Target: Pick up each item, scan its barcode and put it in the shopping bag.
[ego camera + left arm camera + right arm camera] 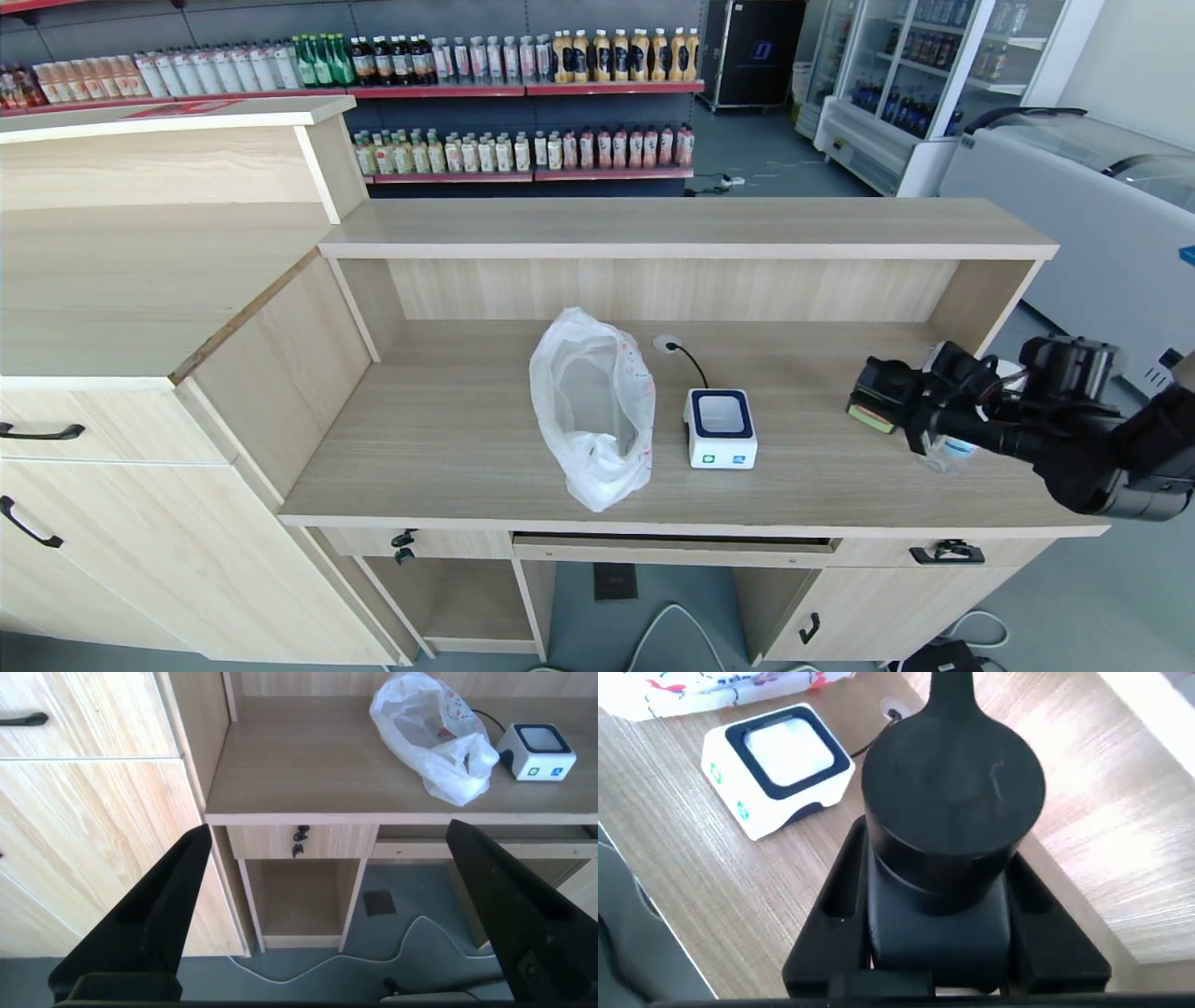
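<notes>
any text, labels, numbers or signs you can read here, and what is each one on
No text here can be read.
shopping bag: red print, blurred.
scanner: two small coloured badges on its front, too small.
bottles on the shelves: labels too small.
dark item in the right gripper: coloured label edge, unreadable.

The wooden counter before me carries a white shopping bag, standing open near its middle. Just beside the bag, toward the right edge, sits a white barcode scanner. Its black cable runs to a grommet hole by the back edge.
</notes>
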Robot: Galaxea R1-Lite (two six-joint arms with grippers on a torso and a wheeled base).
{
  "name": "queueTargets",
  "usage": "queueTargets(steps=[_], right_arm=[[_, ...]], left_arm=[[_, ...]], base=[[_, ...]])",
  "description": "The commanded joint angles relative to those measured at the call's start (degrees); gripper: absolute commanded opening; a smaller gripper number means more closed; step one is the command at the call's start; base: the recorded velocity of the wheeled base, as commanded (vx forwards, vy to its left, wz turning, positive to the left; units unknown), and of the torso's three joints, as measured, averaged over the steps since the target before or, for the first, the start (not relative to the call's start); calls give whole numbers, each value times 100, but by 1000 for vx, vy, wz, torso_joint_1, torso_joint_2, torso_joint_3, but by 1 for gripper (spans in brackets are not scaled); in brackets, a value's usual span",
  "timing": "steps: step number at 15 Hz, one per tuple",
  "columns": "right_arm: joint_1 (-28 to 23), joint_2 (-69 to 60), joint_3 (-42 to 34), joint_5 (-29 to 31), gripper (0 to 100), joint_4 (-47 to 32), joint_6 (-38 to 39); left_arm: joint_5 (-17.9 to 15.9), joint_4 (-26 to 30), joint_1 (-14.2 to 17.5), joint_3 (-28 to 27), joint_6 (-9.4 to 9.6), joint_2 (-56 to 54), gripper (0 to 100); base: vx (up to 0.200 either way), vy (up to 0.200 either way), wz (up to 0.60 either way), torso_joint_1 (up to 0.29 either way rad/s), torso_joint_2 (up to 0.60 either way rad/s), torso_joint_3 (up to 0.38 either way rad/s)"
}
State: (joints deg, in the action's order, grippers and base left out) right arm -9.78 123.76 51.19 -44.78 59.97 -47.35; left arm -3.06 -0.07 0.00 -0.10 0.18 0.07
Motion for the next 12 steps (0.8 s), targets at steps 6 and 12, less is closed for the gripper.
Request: queueTargets(steps=[6,12], right_arm=[[617,-3560,-1726,-638,0,-767,-3052],[3236,-3938,-1691,-726,0,-1215,-7324]], left_arm=[[-2,-1,0,1,-1,1,100],[-2,-1,0,1,-1,1,100]], base=[[0,0,0,0,0,0],[0,0,0,0,0,0]])
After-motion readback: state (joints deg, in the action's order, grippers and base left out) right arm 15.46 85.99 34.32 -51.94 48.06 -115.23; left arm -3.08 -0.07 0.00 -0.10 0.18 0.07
